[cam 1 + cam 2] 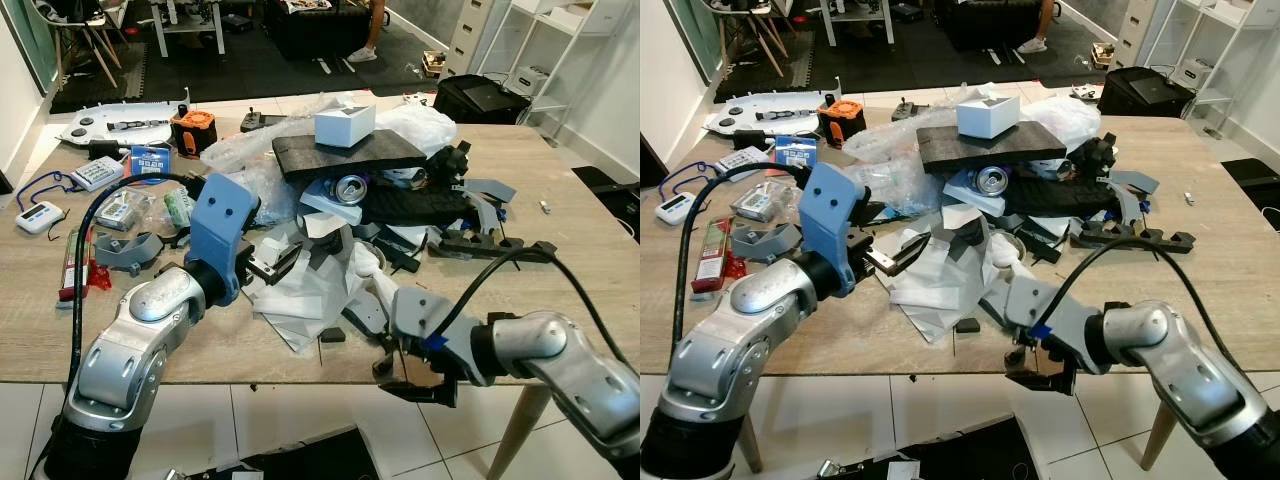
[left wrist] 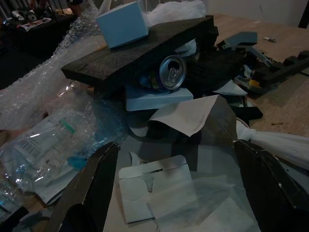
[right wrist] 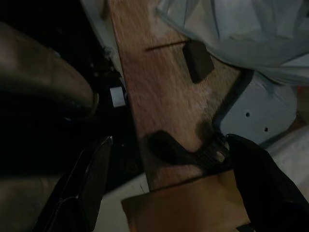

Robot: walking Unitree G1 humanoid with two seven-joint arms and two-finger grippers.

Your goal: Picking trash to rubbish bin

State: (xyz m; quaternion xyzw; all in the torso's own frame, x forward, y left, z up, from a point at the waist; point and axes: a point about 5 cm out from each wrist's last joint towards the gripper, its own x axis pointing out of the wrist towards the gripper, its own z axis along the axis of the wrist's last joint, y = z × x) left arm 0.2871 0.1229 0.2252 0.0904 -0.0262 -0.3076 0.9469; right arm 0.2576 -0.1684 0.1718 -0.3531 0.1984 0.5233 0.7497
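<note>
Wooden bench (image 1: pixel 560 230) carries a heap of rubbish, with small electronics and packets at its 9 o'clock edge, among them a white handheld device (image 1: pixel 38 217) and a blue packet (image 1: pixel 150 160). Next comes the left end effector (image 1: pixel 278 265), held over the bench with its two black fingers spread open and nothing between them, aimed at crumpled white paper (image 1: pixel 300 300) and torn card. At 12 o'clock from it sits bubble wrap (image 1: pixel 240 150), then a dark foam slab (image 1: pixel 348 152) with a white box (image 1: pixel 345 124) on top and a drinks can (image 1: pixel 350 188) lying on its side just beneath. Black foam strips (image 1: pixel 480 242) lie toward 3 o'clock of the heap. The right end effector (image 1: pixel 415 380) sits at the bench's near edge, at 6 o'clock, fingers apart and empty, near a small dark foam scrap (image 3: pixel 198 60).
</note>
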